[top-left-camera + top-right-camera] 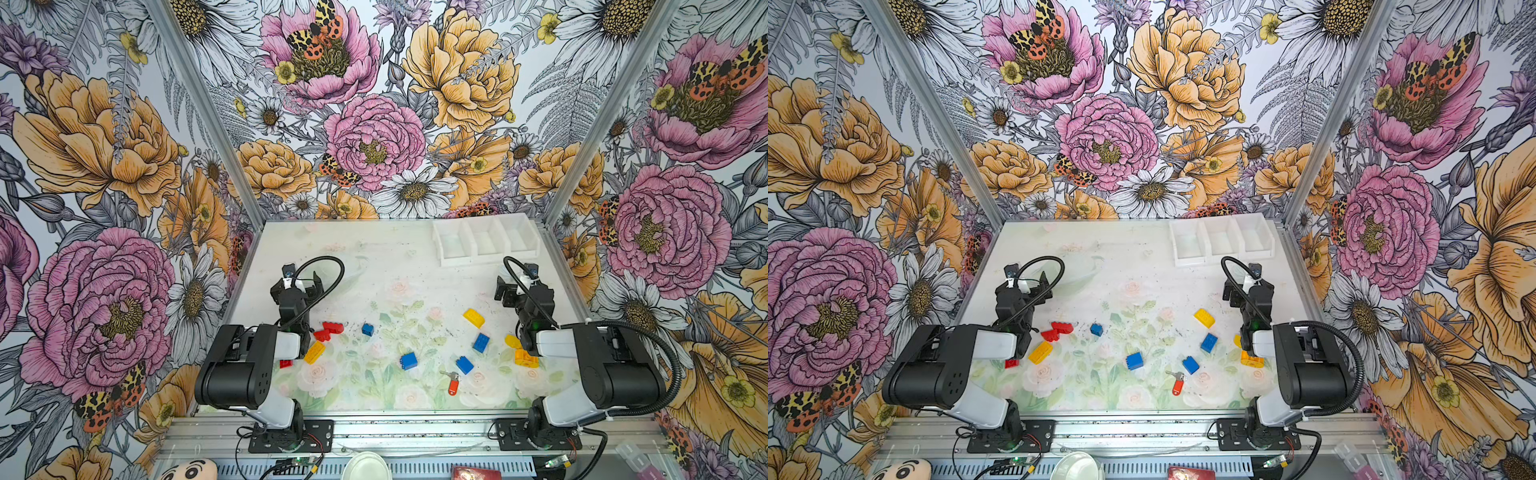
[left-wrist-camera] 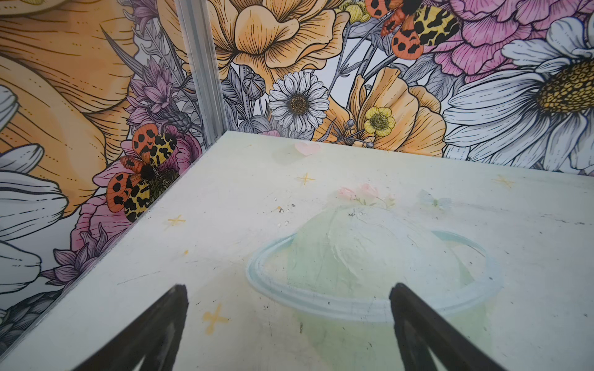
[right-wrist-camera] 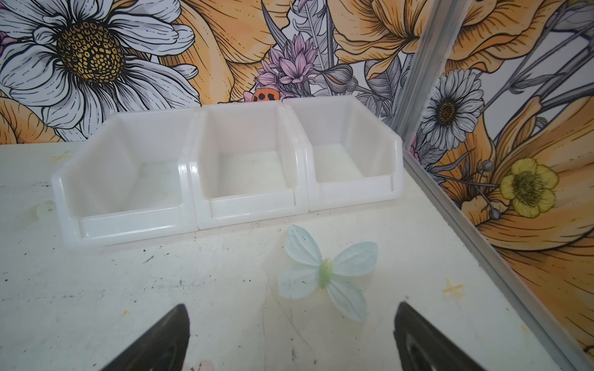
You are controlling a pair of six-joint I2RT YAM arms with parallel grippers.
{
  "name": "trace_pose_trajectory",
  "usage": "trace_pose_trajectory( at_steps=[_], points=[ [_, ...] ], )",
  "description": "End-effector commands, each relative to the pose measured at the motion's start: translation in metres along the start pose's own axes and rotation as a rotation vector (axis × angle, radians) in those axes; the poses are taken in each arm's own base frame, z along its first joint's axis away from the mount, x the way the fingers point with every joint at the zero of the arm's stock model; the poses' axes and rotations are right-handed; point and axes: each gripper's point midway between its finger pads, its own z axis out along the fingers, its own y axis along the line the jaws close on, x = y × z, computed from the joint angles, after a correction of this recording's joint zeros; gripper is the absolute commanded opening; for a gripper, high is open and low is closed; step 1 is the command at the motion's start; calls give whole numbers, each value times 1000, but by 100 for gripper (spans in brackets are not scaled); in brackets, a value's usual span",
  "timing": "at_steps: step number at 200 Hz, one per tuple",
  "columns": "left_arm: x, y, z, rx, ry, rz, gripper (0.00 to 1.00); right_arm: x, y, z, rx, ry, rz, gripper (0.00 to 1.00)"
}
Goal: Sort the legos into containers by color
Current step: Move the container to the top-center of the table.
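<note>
Flowered wallpaper covers the three walls around a pale counter [image 1: 374,270] printed with faint roses. In both top views the legos [image 1: 408,360] lie loose across the lower middle of the frame: red toward the left, blue in the centre, yellow mostly toward the right. One red brick [image 1: 286,363] is half hidden under the left arm [image 1: 245,365], and a yellow brick [image 1: 513,341] is cut off by the right arm [image 1: 615,365], so neither shape is easy to read. An orange-red key tag [image 1: 453,385] lies just below the blue bricks. The containers [image 1: 457,262] sit at the upper right of the counter, well apart from every brick; the right wrist view shows all three white floors. The left jaws stand wide apart over the counter, holding nothing. The right jaws, equally wide and holding nothing, face the containers, with a printed butterfly [image 3: 324,273] on the counter between. At the bottom edge a white bowl [image 1: 365,465] and a cartoon face [image 1: 191,471] are cropped.
</note>
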Motion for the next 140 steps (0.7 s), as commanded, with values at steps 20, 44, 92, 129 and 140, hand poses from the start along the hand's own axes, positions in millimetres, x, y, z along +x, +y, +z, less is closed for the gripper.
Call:
trace_pose_trajectory(
  at_steps=[20, 44, 92, 129, 140],
  points=[
    [-3, 1, 1, 2, -13, 2, 99, -8, 1, 4, -11, -18, -1, 99],
    [-2, 1, 1, 2, -12, 2, 99, -8, 1, 4, -12, -19, -1, 100],
    [-5, 1, -2, 1, -23, 4, 99, -11, 0, 2, -2, -29, 3, 100],
    [-24, 5, -5, -51, 55, 16, 99, -28, -9, -13, 66, -6, 19, 100],
    [-31, 2, -5, -42, 70, 12, 99, -30, -11, -11, 78, 39, 42, 100]
  ],
)
